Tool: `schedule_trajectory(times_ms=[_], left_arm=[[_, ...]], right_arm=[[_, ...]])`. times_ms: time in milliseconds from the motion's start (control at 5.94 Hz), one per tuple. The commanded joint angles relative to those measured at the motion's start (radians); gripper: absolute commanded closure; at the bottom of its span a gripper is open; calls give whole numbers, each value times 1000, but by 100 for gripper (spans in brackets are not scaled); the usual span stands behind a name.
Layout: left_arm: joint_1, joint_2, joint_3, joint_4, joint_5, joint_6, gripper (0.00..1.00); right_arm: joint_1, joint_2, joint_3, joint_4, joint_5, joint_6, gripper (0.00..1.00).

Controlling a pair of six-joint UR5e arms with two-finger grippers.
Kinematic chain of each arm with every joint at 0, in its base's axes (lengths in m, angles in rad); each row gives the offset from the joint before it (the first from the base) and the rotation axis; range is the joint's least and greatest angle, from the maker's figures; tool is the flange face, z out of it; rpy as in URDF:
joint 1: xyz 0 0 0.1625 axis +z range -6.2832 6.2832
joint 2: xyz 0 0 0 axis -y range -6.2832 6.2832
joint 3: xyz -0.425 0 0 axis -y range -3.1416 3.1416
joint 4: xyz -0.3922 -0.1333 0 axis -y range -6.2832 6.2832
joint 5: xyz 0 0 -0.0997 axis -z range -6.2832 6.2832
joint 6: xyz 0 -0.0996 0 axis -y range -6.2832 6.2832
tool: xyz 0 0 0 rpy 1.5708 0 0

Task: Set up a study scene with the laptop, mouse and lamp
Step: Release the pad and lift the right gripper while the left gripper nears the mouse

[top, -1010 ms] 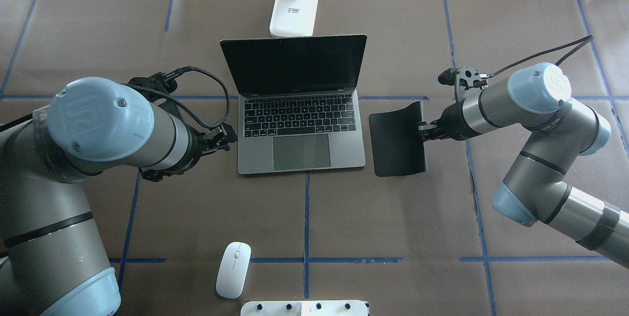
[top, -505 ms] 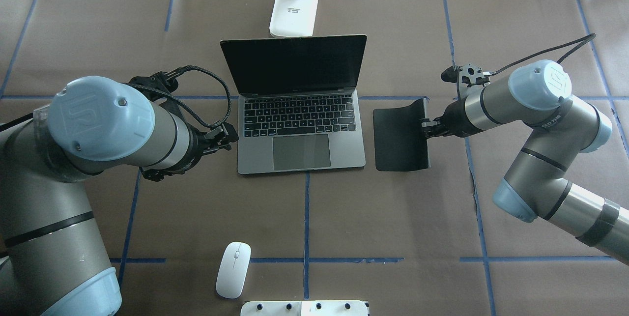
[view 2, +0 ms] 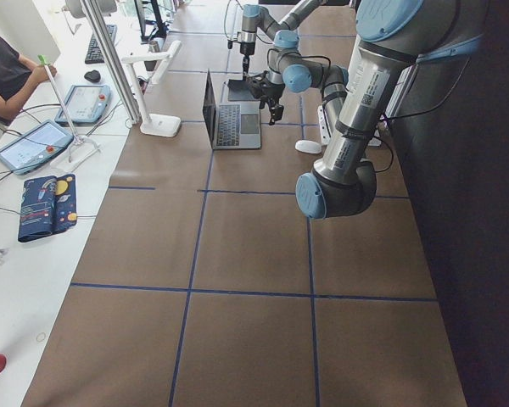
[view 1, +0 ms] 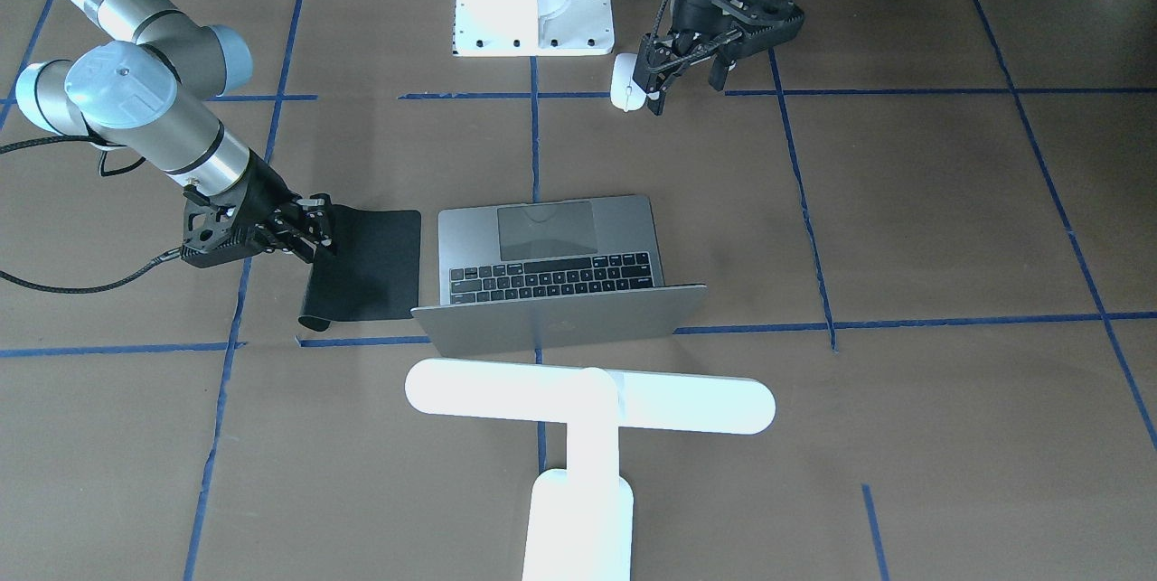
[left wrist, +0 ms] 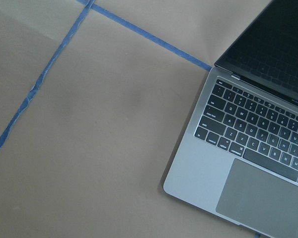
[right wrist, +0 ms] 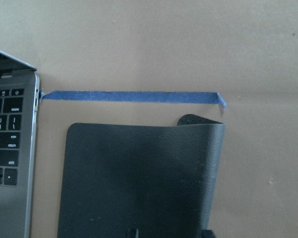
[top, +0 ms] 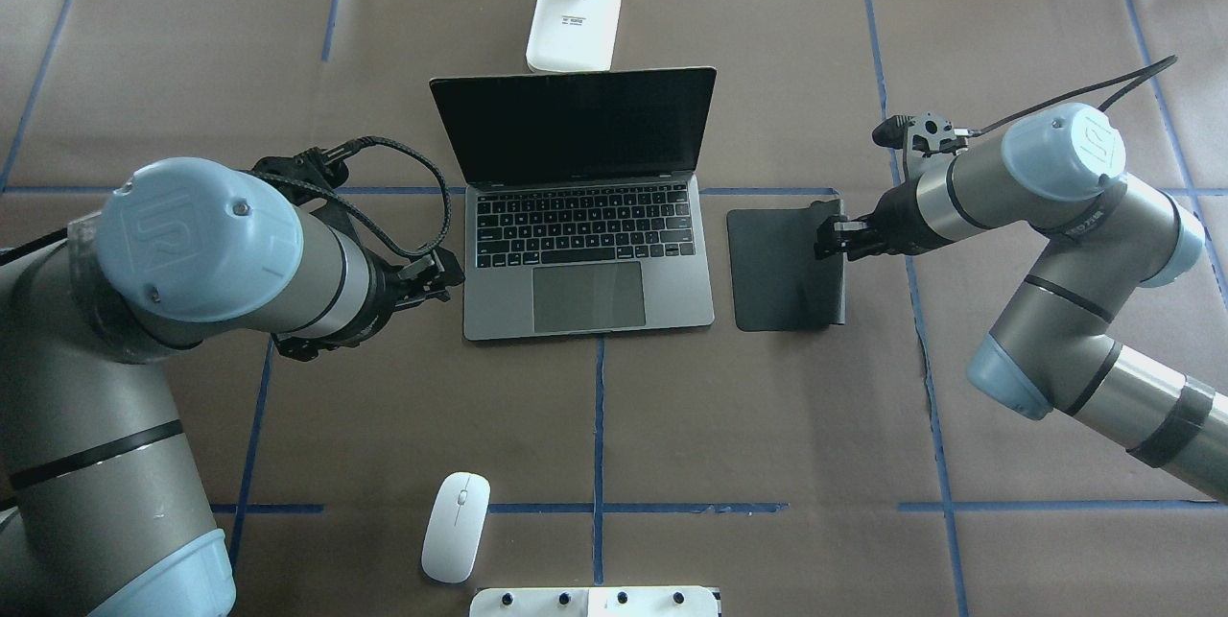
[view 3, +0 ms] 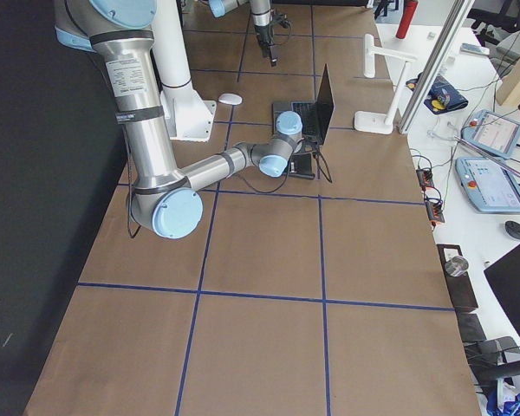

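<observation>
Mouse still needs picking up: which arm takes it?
Left, probably. The mouse lies on the left gripper's side of the table; the right gripper is at the black mat's edge.

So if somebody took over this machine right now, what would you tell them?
Right pincer: opening at the black mat's curled right edge, mat beside the laptop.
Left pincer: holds nothing, beside the laptop's left edge; open.
Done: laptop open at centre, lamp behind its screen.
Left: flatten and release the mat, then bring the mouse from the table's near edge, probably onto the mat.
</observation>
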State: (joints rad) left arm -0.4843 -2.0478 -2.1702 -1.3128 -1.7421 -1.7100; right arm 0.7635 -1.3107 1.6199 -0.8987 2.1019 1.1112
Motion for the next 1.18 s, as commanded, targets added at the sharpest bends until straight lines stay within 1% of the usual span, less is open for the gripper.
schedule_trajectory(times_ms=[0,168,337,505,673,1010], left_arm=[[96,4,0,-17,1,7,0],[146,38,0,-28,1,56,0],[157,96,0,-117,-2,146,0],[191,179,6,-235,-5,180,0],[232,222,12,-305,-7,185,0],[317,215,55,-313,-4,184,0]], right_arm=[[95,-2,6,-23,86,-7,0],[152,2,15,-75,142,-11,0],[181,1,34,-126,144,-16,0],[207,-1,61,-185,144,-43,0],[241,-1,101,-309,142,-135,0],[305,1,191,-580,135,-345,0]])
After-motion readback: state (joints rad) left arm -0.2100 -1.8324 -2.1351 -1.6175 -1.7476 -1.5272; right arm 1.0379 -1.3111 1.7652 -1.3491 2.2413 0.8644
